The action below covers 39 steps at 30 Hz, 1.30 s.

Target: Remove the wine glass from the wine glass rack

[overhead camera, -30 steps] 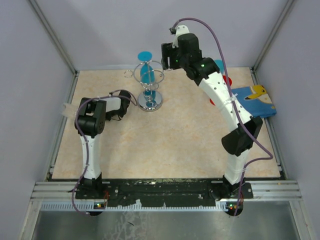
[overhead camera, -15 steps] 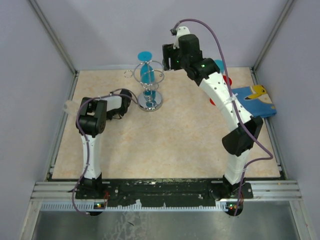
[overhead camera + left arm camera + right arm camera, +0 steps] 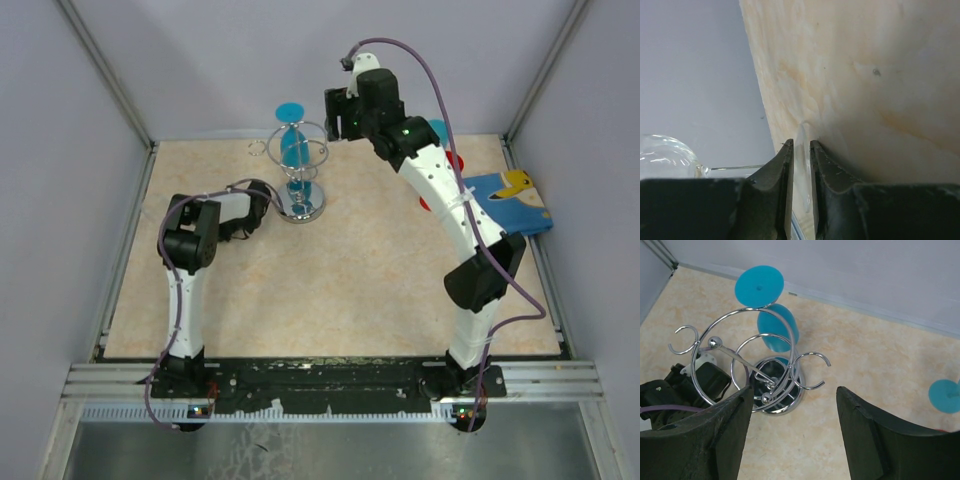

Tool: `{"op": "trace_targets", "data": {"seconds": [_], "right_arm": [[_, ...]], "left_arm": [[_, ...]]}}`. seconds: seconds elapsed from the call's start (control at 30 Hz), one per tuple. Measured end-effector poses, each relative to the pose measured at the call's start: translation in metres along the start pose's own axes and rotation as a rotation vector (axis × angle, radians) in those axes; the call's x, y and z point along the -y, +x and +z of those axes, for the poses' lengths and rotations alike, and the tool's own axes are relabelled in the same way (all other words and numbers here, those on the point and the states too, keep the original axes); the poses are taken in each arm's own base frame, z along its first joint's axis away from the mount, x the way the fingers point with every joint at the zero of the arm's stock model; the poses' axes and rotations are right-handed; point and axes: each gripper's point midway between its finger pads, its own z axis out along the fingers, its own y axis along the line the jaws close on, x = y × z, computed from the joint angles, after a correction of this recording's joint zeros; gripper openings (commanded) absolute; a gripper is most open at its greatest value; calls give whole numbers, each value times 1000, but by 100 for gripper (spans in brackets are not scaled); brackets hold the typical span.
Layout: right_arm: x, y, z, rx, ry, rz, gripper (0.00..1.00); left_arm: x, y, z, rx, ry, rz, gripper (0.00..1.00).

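The wine glass rack [image 3: 300, 190] stands at the back of the table, a shiny wire stand with a round chrome base; it also shows in the right wrist view [image 3: 767, 385]. A blue wine glass [image 3: 776, 325] hangs upside down on it, foot up. My right gripper [image 3: 794, 390] is open and empty, high above and just right of the rack [image 3: 335, 115]. My left gripper [image 3: 800, 145] is low beside the rack's left side [image 3: 266, 196]. It is slightly open around the thin foot of a clear wine glass [image 3: 665, 155], which lies sideways with its bowl at the left of the left wrist view.
A second blue glass foot [image 3: 945, 396] shows at the back right, near a red item [image 3: 455, 160]. A blue and yellow object [image 3: 510, 200] lies at the table's right edge. Grey walls enclose the beige table [image 3: 330, 290] on three sides.
My left arm has shifted a little to the right, towards the rack. My right arm has barely moved.
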Motion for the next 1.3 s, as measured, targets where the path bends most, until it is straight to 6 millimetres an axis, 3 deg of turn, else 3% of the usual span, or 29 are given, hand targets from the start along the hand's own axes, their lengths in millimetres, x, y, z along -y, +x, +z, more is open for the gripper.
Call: {"op": "trace_targets", "data": {"seconds": [0.3, 0.5, 0.67, 0.97, 1.1, 1.3], "right_arm": [[0, 1, 1, -1, 0, 0, 68], [0, 2, 1, -3, 0, 0, 68], [0, 3, 1, -5, 1, -1, 68], [3, 5, 2, -8, 6, -1, 68], [6, 8, 3, -14, 11, -2, 68], [9, 13, 3, -20, 17, -7, 68]], "left_arm": [[-2, -1, -3, 1, -12, -18, 39], [-5, 0, -3, 0, -27, -25, 42], [1, 0, -5, 3, -6, -32, 21], [7, 1, -9, 5, -10, 8, 14], [9, 1, -9, 4, -14, 17, 0], [7, 0, -7, 0, -38, 56, 0]]}}
